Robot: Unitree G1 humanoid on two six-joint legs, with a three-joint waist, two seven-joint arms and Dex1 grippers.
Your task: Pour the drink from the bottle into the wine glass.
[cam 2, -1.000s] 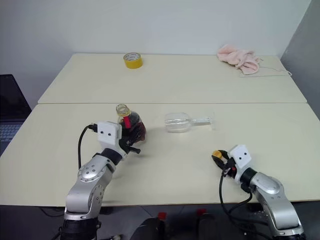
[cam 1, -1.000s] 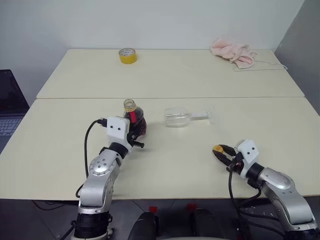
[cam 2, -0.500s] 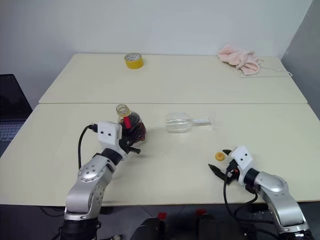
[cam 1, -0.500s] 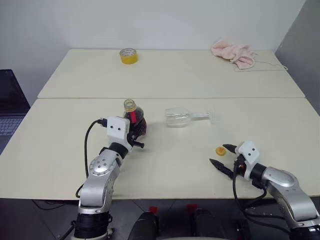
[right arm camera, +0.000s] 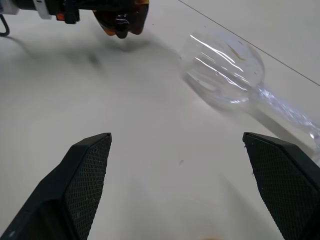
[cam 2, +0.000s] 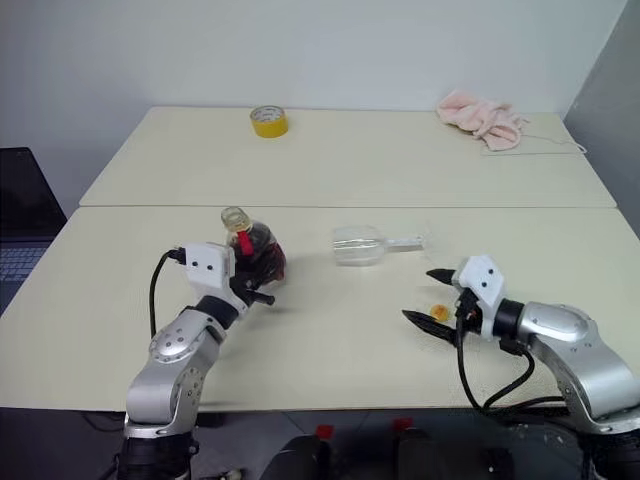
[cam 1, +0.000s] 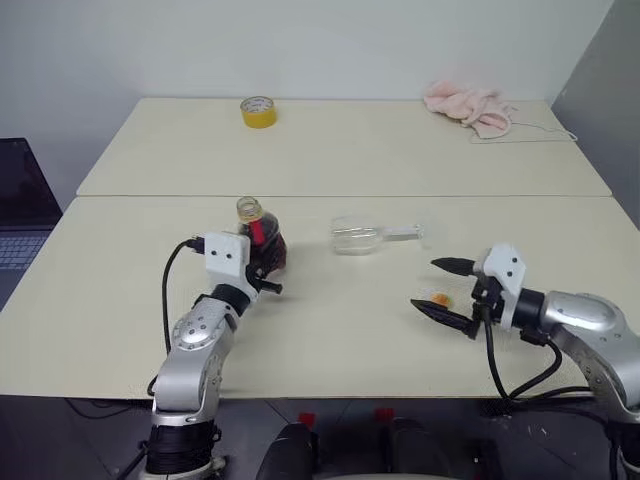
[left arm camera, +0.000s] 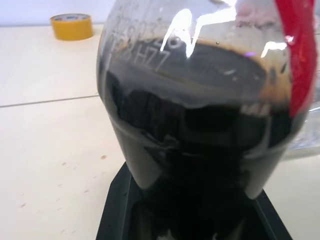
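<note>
A: Start at the grippers. What has each got?

B: The left gripper (cam 1: 262, 268) is clamped on the bottle (cam 1: 262, 236), low on its round belly, and holds it upright near the middle of the table (cam 1: 120, 300). The neck is uncapped. The right gripper (cam 1: 443, 288) is empty with its fingers spread wide, hanging above the table near the small orange cap (cam 1: 439, 299) lying on the surface.

A: And the wine glass?

B: The wine glass (cam 1: 357, 235) lies on its side between the two arms, bowl toward the bottle, stem and foot pointing to the robot's right. It is apart from both grippers.

A: How will it handle?

B: I judge it light, stiff, smooth and breakable, and free to roll on its bowl. The thin stem looks the safest place to pinch, just under the bowl, then tip it up onto its foot.

A: The bottle?

B: The drink (left arm camera: 200, 130) fills most of the belly, so it has some weight. The thin plastic probably flexes, so a hard squeeze with the neck open could push liquid out.
</note>
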